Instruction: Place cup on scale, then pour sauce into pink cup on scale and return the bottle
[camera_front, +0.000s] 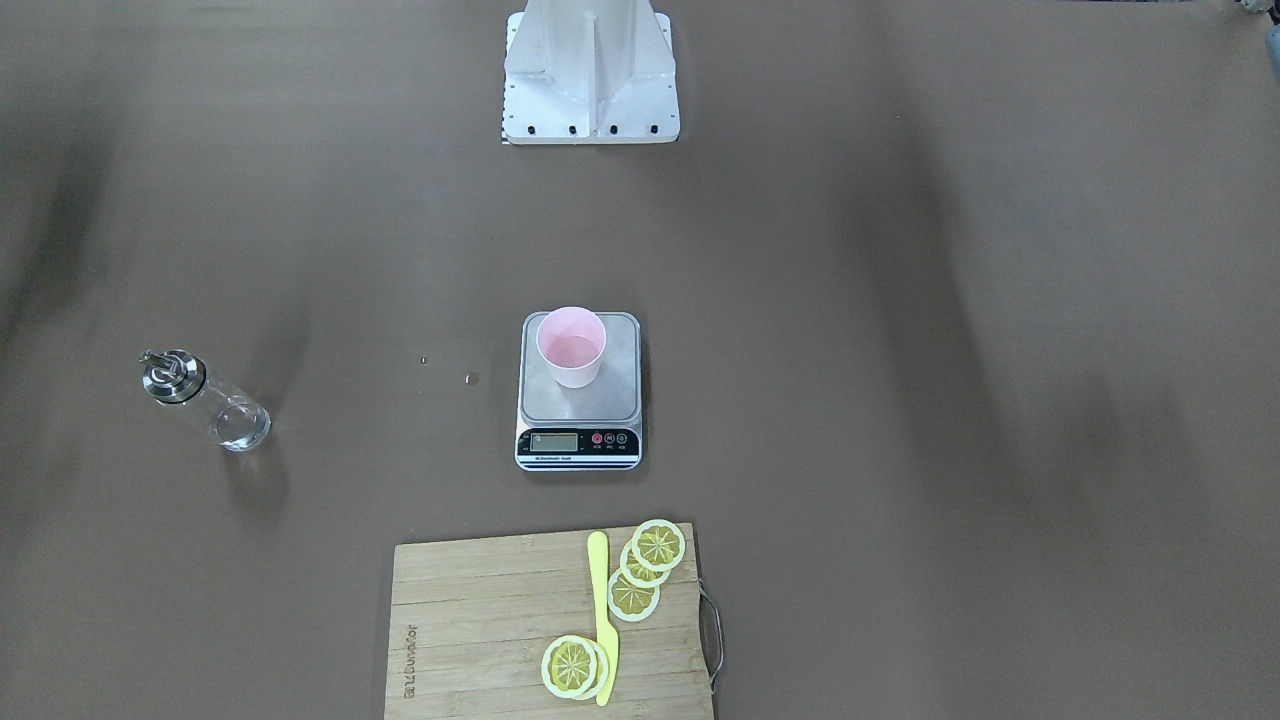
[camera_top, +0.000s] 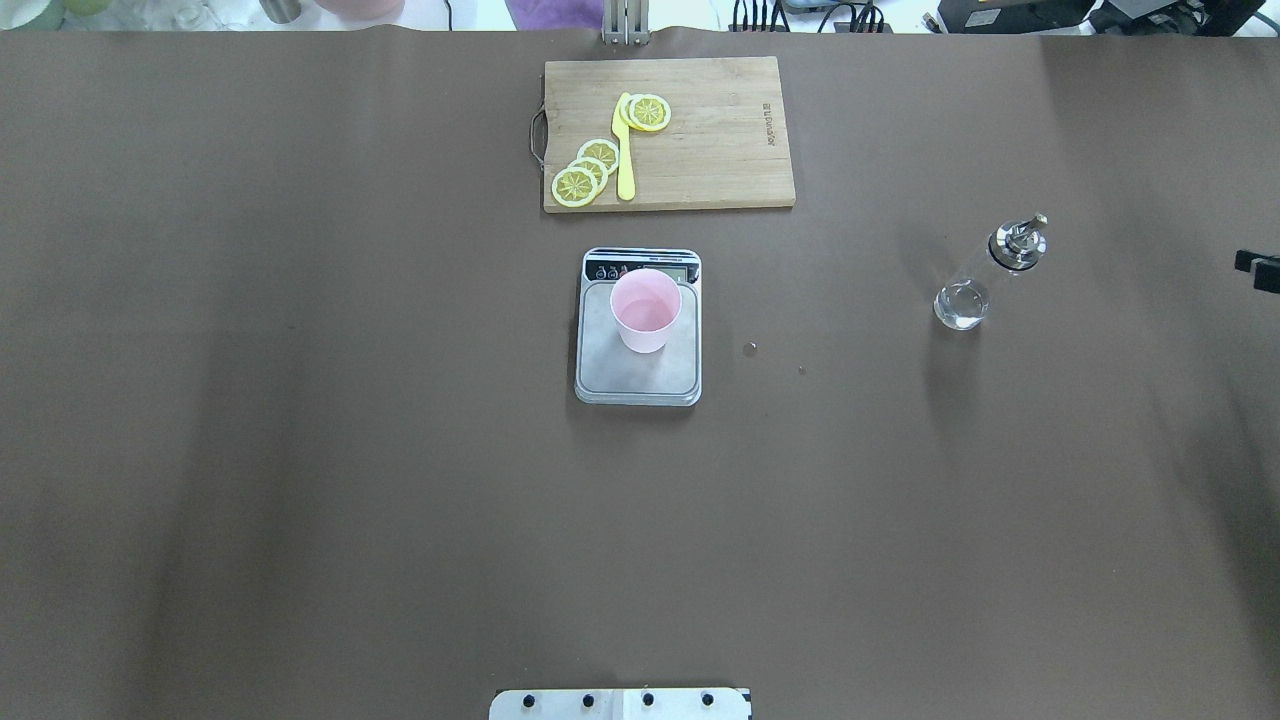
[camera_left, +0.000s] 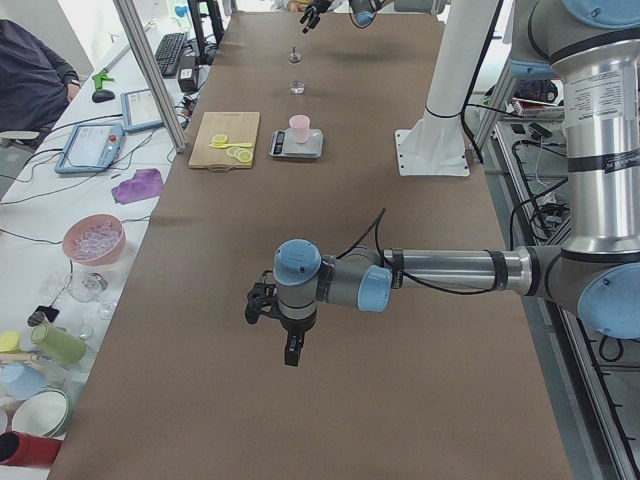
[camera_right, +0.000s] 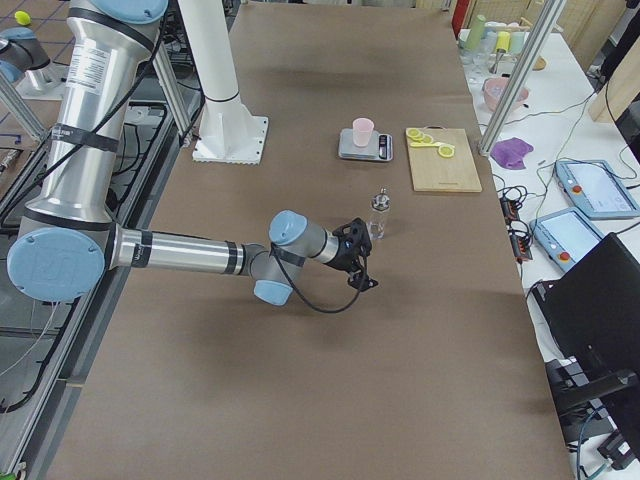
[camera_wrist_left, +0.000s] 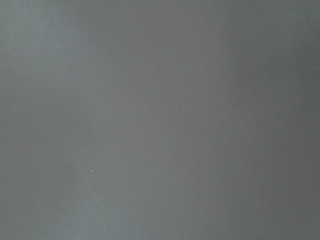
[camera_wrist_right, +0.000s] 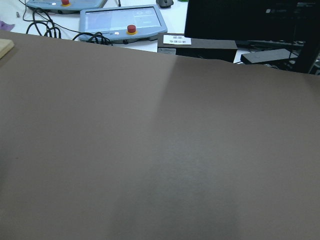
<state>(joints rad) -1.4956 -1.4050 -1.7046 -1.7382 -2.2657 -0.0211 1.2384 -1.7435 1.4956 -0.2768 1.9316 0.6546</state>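
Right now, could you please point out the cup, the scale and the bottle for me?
cup (camera_front: 571, 348): exterior front-facing view, its pink interior.
scale (camera_front: 580, 405): exterior front-facing view, bare steel platform near the display.
bottle (camera_front: 207, 399): exterior front-facing view, clear glass body.

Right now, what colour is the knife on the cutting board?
Yellow; the knife shows best in the front-facing view.

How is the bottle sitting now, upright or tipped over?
Upright. The bottle stands on its base on the table, metal cap on top, in both side views.
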